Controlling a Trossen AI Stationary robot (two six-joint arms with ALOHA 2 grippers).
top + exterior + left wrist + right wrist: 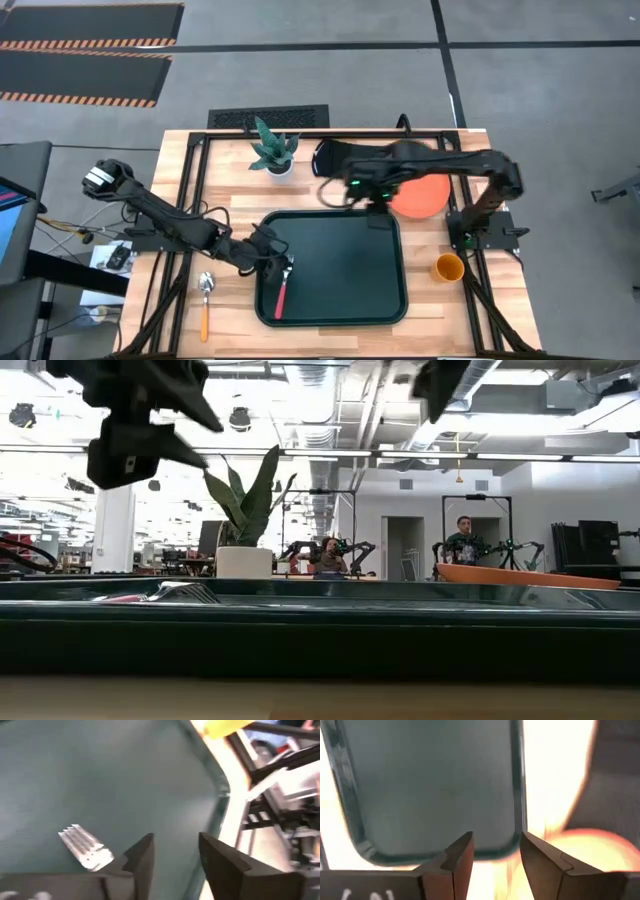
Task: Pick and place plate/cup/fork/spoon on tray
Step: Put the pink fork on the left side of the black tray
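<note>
High view shows my left gripper (268,262) open and empty at the tray's (340,300) 9 o'clock rim, beside the fork (282,290), tines at 12. I move slowly toward the fork. My right gripper (372,205), open and empty, sits near the plate (425,197).

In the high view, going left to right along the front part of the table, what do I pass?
spoon → left gripper → fork, lying inside the tray's left edge → the rest of the tray → cup.
</note>
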